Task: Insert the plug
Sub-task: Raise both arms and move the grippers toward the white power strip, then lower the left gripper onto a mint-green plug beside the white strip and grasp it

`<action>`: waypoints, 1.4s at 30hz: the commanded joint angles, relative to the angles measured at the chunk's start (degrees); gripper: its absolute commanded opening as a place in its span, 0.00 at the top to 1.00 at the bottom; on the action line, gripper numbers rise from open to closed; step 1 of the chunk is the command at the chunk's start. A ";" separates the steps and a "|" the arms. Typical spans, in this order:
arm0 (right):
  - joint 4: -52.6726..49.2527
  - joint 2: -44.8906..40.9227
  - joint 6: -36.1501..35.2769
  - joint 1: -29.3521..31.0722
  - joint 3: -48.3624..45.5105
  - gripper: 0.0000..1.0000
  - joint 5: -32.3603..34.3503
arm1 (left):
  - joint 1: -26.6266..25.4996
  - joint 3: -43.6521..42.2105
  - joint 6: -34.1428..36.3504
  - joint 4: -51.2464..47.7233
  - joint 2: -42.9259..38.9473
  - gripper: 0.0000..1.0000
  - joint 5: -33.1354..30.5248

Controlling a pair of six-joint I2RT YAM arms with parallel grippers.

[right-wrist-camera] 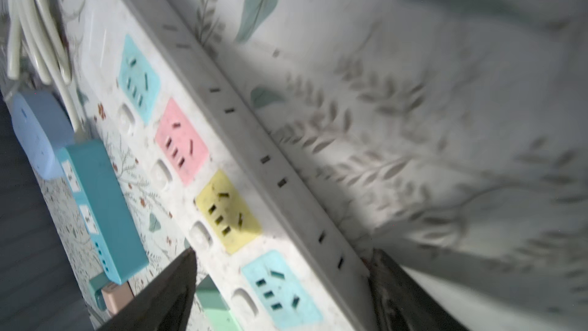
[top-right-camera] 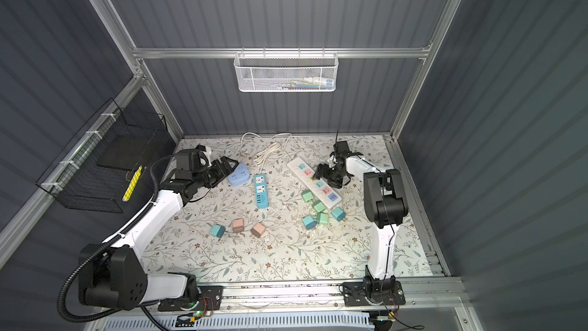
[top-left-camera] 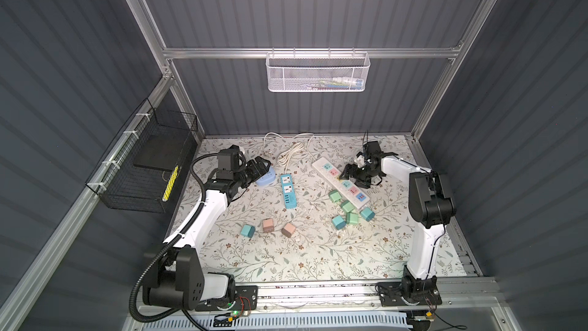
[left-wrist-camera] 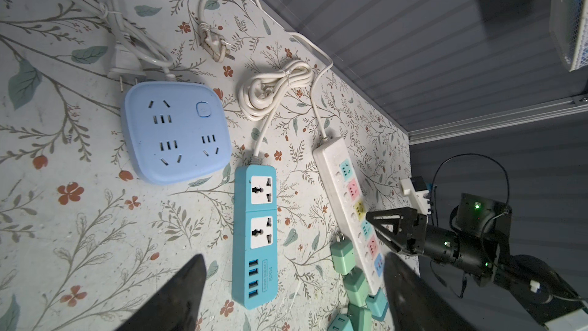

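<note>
- No plug is sitting in a socket yet: the cube plugs [top-left-camera: 347, 206] are lying loose on the worktop [top-left-camera: 318, 259] beside the white strip [top-left-camera: 337, 183].
- The right gripper [right-wrist-camera: 283, 251] is hovering over that strip with its jaws wide astride it.
- The left gripper [left-wrist-camera: 294, 259] is hanging with its jaws wide and empty.
- The blue strip [left-wrist-camera: 254, 237] is showing "S204".

blue power strip [left-wrist-camera: 254, 238] | printed by USB ports: "S204" | boxed line beside it: illegible

Top views high above, looking steeply down on whole table [top-left-camera: 286, 259], wrist views close, both sharing white power strip [left-wrist-camera: 329, 157]
</note>
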 commanded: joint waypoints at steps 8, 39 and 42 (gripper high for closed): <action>0.06 -12.72 1.48 3.20 -5.01 0.15 8.32 | -14.58 3.00 9.19 -11.58 1.90 0.18 -12.25; 1.71 -39.71 1.15 4.78 -28.60 0.36 17.96 | -32.31 36.89 20.00 -22.33 43.98 0.53 -33.78; 1.85 -40.96 1.07 4.78 -29.25 0.36 17.60 | -32.41 36.55 21.09 -21.45 45.07 0.55 -30.36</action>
